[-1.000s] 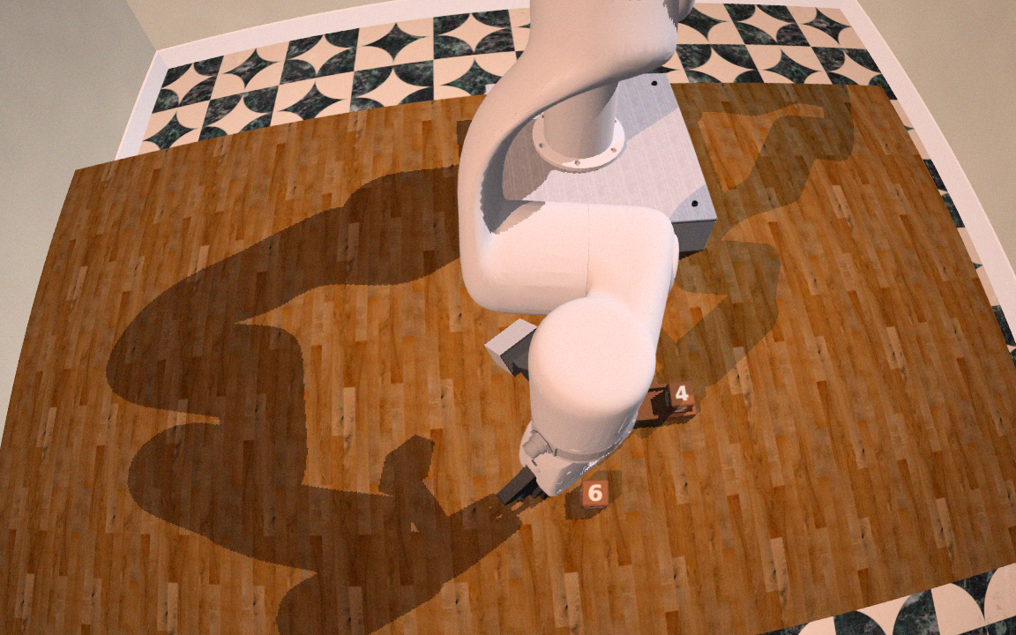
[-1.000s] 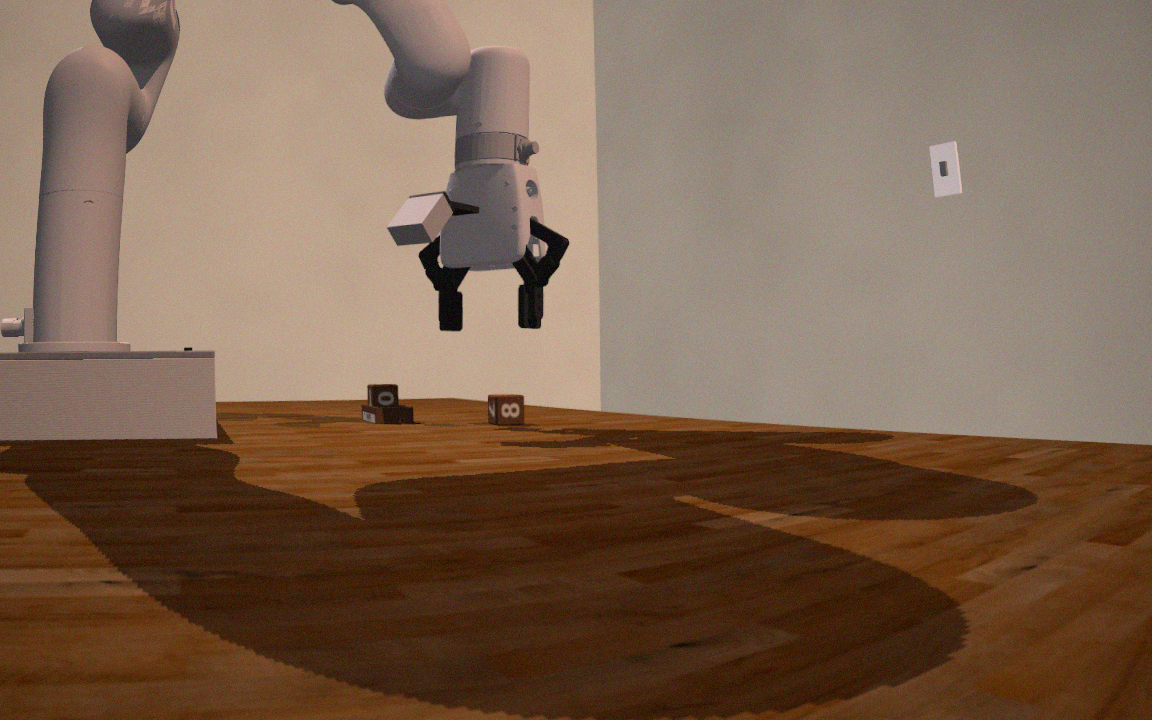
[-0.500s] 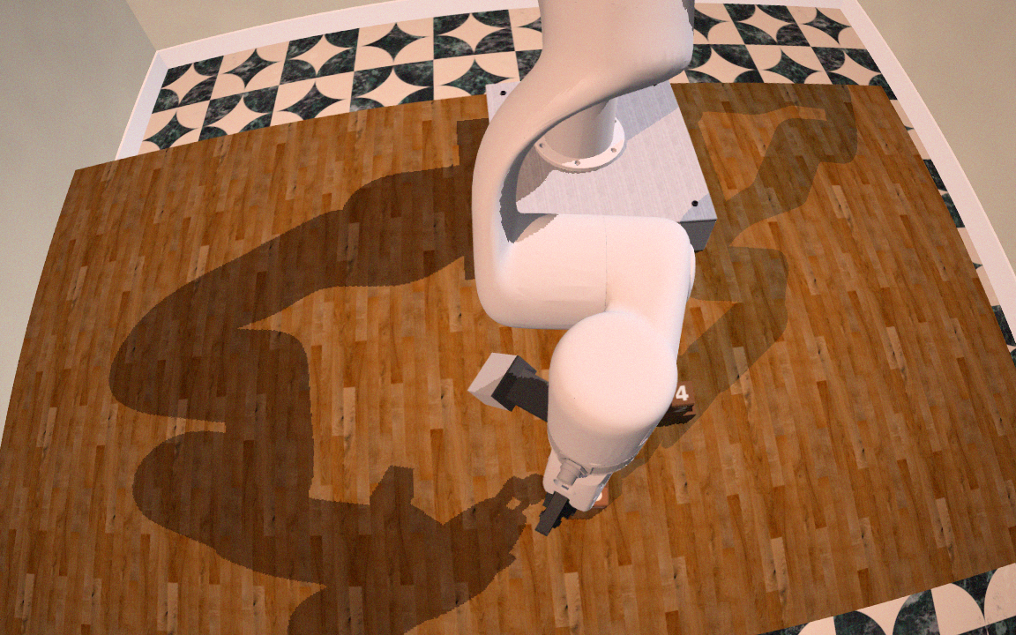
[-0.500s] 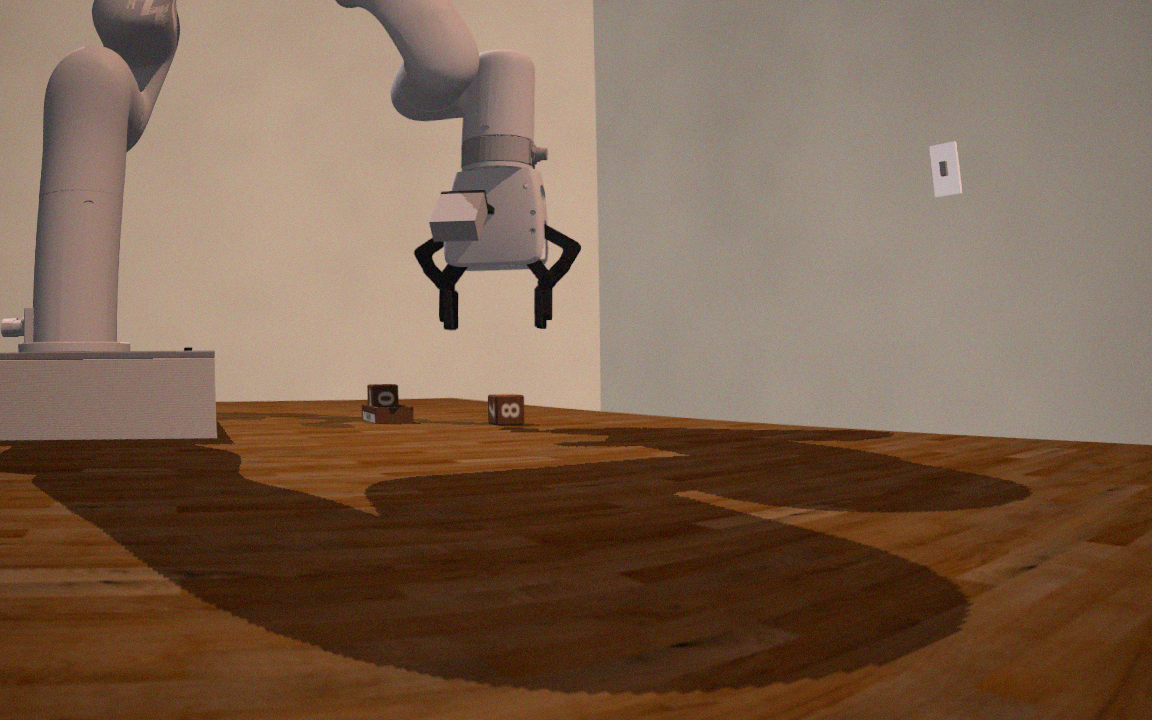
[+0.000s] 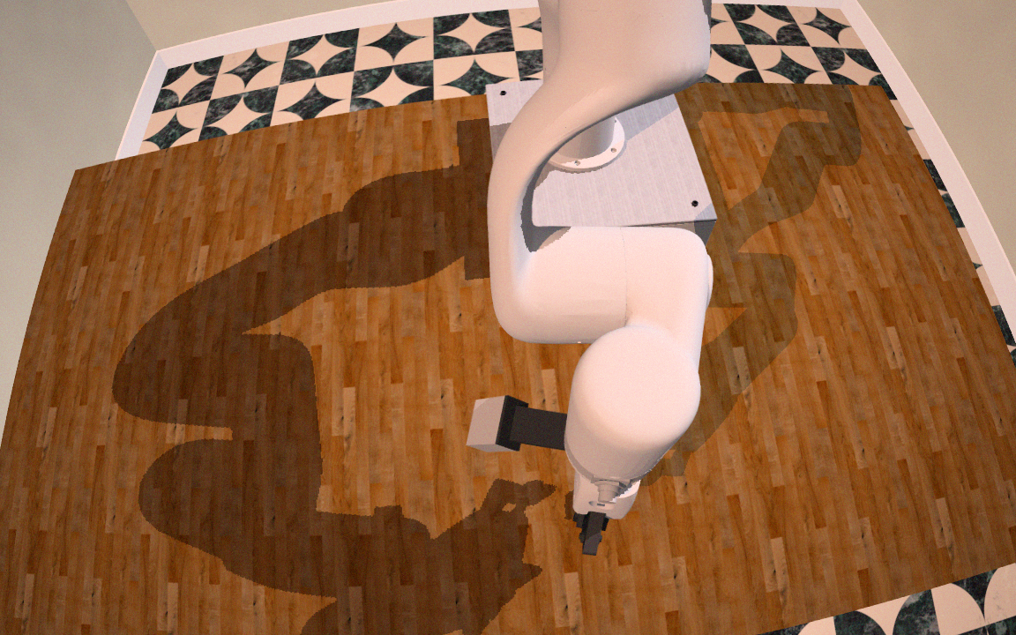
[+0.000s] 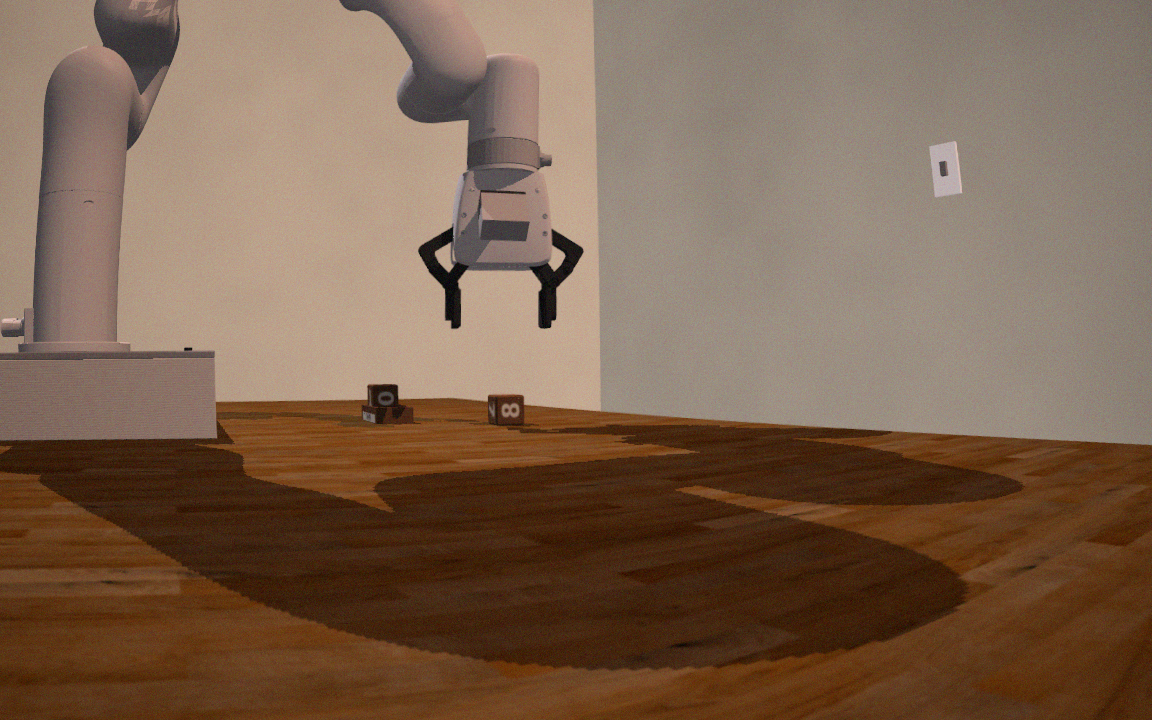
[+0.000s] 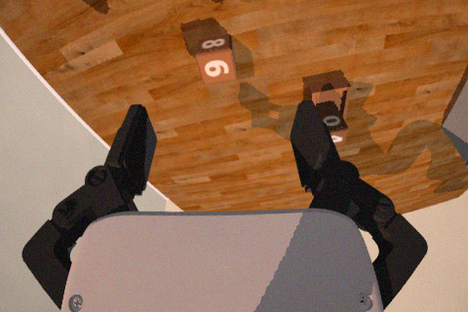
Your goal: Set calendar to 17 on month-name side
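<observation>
The gripper is open and empty, high above the table. The loose brown cube sits flat on the table, with 6 on top and 8 on one side; another side's digit is unclear. The brown tray lies flat on the table. The second cube is at one end of the tray, with 0 on a side and 4 on top, partly behind a finger in the wrist view. A pale label on the tray is too small to read. In the top view the arm hides both cubes and the tray.
The arm's pale base block stands on the wooden table. The wrist camera's housing sticks out from the arm. Arm shadows cross the table and partly darken the tray.
</observation>
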Robot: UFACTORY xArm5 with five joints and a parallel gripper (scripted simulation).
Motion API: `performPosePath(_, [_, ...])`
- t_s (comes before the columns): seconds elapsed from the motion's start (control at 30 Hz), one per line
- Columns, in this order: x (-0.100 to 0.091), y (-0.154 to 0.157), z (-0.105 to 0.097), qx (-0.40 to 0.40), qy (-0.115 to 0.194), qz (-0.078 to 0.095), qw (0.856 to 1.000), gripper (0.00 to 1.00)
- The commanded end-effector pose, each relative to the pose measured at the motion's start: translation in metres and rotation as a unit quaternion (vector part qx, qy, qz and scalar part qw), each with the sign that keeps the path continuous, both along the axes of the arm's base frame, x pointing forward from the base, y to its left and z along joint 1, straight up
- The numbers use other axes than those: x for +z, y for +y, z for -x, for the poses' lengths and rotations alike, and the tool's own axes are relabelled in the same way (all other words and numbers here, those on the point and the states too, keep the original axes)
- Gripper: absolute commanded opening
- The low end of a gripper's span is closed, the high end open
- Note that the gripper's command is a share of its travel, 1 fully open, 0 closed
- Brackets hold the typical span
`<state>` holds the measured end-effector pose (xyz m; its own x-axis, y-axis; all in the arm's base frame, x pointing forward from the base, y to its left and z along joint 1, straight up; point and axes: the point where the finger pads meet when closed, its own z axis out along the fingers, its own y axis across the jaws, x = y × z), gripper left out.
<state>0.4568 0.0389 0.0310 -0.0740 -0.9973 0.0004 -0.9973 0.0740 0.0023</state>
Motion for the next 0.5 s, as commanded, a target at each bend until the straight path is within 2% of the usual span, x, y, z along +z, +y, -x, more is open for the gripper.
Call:
performPosePath(0.0, [0.0016, 0.0046, -0.0041, 0.063, -0.001, 0.0, 0.998, 1.0])
performPosePath(0.23, [0.0017, 0.0061, -0.005, 0.081, -0.001, 0.0, 0.997, 1.0])
performPosePath(0.27, [0.0017, 0.0061, -0.005, 0.081, -0.001, 0.0, 0.997, 0.47])
performPosePath(0.47, [0.0017, 0.0061, -0.005, 0.081, -0.001, 0.0, 0.997, 0.47])
